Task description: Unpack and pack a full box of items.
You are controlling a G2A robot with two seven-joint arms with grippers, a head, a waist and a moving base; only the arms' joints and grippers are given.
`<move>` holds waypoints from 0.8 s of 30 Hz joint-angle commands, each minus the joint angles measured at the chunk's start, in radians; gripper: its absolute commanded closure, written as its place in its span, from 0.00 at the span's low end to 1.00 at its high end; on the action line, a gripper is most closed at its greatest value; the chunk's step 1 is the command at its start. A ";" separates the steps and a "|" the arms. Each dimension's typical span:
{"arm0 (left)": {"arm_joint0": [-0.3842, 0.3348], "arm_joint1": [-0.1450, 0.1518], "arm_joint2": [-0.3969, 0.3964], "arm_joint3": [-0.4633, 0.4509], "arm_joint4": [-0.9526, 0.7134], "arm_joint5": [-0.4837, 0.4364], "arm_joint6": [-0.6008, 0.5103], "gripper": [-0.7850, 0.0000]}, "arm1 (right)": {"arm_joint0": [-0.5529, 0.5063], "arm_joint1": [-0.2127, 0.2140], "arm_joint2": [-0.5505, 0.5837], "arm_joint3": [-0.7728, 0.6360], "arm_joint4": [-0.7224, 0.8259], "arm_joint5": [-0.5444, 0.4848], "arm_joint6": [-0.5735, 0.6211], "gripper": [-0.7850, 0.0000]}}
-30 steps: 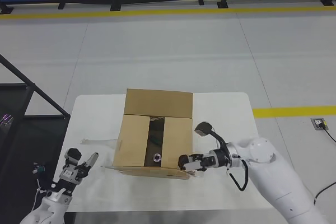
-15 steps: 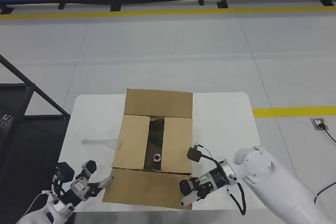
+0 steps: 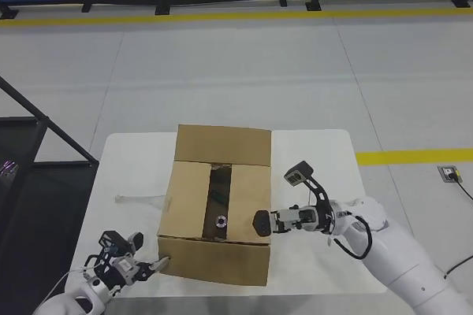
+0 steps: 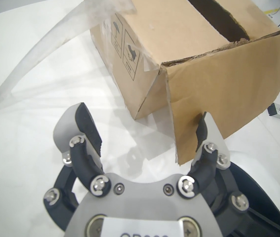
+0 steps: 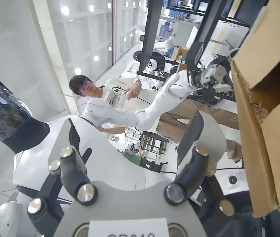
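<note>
Looking down from the top view: brown cardboard box (image 3: 191, 206) in the middle of the white table (image 3: 315, 157), far flap opened back, two long top flaps lying nearly shut with a dark slot between, near flap folded down over the front face. Deep in the slot, a small round item (image 3: 220, 224), too small to name. Beside the box on its left, a thin strip of clear packing tape (image 3: 138, 198) trailing across the table. Low at the near left corner of the box, left gripper (image 3: 152, 268), fingers spread, one tip at the hanging flap. Level with the right top flap's outer edge and just beside it, right gripper (image 3: 262, 223).

From the left wrist view: left gripper (image 4: 142, 119) spread wide, nothing clamped. One black pad (image 4: 201, 130) up against the face of the folded-down flap near its lower corner, the opposite one well off over bare table. Box upright, printed symbols on its side wall, tape strip (image 4: 41, 43) peeling from the top corner and curving down to the tabletop.

From the right wrist view: right gripper (image 5: 135, 136) also wide apart and holding nothing. Torn cardboard edge of the box (image 5: 263, 134) just outside one finger (image 5: 191, 134), not between the two. Farther off, the other arm (image 5: 159, 102), white forearm and wrist near the box corner.
</note>
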 commanded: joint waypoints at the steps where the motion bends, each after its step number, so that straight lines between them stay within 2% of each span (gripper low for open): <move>1: -0.004 0.000 0.004 0.010 0.002 0.010 0.008 0.00 | 0.000 0.000 0.000 -0.002 -0.026 0.000 0.000 0.00; 3: -0.006 0.000 0.008 0.017 0.001 0.018 0.018 0.00 | 0.000 0.000 0.000 -0.002 -0.026 0.000 0.000 0.00; 8: 0.018 0.006 -0.026 0.009 -0.097 -0.044 0.032 0.00 | -0.003 0.000 0.001 -0.003 -0.027 0.002 -0.009 0.00; 11: 0.030 0.013 -0.077 -0.002 -0.211 -0.085 0.015 0.00 | -0.020 -0.003 0.005 -0.036 -0.078 0.015 -0.082 0.00; 13: 0.028 0.016 -0.106 0.001 -0.294 -0.078 0.000 0.00 | -0.018 -0.009 0.003 -0.052 -0.117 0.029 -0.147 0.00; 16: 0.003 0.017 -0.132 0.015 -0.402 0.002 -0.024 0.00 | 0.005 -0.023 -0.016 -0.069 -0.206 0.098 -0.283 0.00; 19: -0.025 0.014 -0.124 0.020 -0.404 0.113 -0.028 0.00 | 0.040 -0.046 -0.053 -0.085 -0.287 0.187 -0.397 0.00; 22: -0.055 0.007 -0.075 0.023 -0.333 0.235 -0.003 0.00 | 0.082 -0.074 -0.095 -0.069 -0.331 0.253 -0.468 0.00; 24: -0.076 0.002 -0.030 0.035 -0.295 0.282 0.009 0.00 | 0.107 -0.094 -0.118 -0.041 -0.352 0.285 -0.513 0.00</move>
